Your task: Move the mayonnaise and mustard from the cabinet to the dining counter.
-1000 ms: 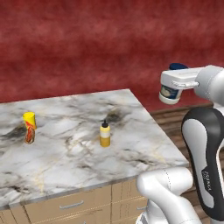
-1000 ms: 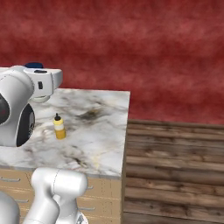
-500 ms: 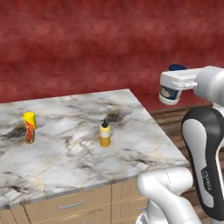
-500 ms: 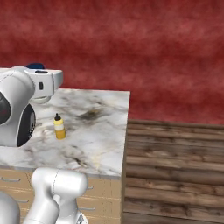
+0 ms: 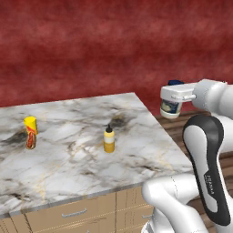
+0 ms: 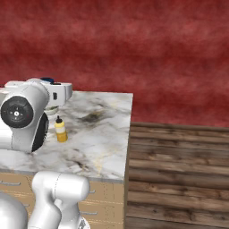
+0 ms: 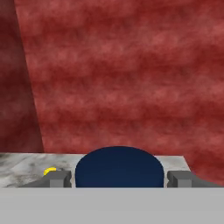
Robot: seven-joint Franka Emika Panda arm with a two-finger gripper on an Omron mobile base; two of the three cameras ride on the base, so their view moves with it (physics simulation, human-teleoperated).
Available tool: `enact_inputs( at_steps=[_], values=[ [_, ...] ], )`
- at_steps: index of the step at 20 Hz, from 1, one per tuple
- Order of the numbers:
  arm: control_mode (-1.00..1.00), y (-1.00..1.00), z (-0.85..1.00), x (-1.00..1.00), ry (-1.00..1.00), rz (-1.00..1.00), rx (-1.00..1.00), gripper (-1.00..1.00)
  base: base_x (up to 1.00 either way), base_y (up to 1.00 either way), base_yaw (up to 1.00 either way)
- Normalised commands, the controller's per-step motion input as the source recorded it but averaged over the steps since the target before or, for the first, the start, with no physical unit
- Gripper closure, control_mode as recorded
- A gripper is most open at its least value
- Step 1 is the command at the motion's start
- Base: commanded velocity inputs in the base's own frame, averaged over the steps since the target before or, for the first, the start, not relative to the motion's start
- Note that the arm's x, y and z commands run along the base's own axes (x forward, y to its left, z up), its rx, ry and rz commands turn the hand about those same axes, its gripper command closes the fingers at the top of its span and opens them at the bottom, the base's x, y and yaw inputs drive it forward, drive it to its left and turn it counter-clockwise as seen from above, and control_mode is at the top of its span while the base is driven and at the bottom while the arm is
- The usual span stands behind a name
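Observation:
The mayonnaise [image 5: 171,107], a squat white jar with a dark blue lid, hangs in the air in front of the dining counter [image 5: 68,159]. My gripper [image 5: 175,95] is shut on it, side-on. In the hand view the blue lid [image 7: 119,168] sits between my fingertips [image 7: 59,178]. From the right base view the lid [image 6: 47,81] peeks over my wrist. The mustard [image 5: 108,140], a yellow bottle with a black nozzle, stands upright mid-counter, also seen as the mustard [image 6: 60,129] beside my arm. The cabinet is out of view.
A yellow can with a hot dog in front of it stands at the counter's left end. Light wooden drawers [image 5: 73,213] run under the marble slab. A dark red wall lies behind, and wooden floor [image 6: 179,170] stretches to the right of the counter [image 6: 107,147].

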Motion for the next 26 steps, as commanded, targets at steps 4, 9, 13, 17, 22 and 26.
enact_inputs(
  at_steps=[4,9,13,17,22,26],
  values=[
    [-1.00,-0.27,-0.54,0.52,0.05,0.08,-0.03,1.00,0.00,0.00,0.00],
    [-1.00,-0.44,-0.49,0.56,0.00,0.13,-0.04,1.00,0.00,0.00,0.00],
    [-1.00,-0.35,-0.47,0.50,0.00,0.17,-0.09,1.00,0.00,0.00,0.00],
    [-1.00,-0.30,-0.49,0.39,0.00,0.23,-0.14,1.00,0.00,0.00,0.00],
    [-1.00,-0.27,-0.41,0.29,0.00,0.27,-0.09,1.00,0.00,0.00,0.00],
    [-1.00,-0.14,-0.39,0.23,0.00,0.26,-0.03,1.00,0.00,0.00,0.00]
  ],
)
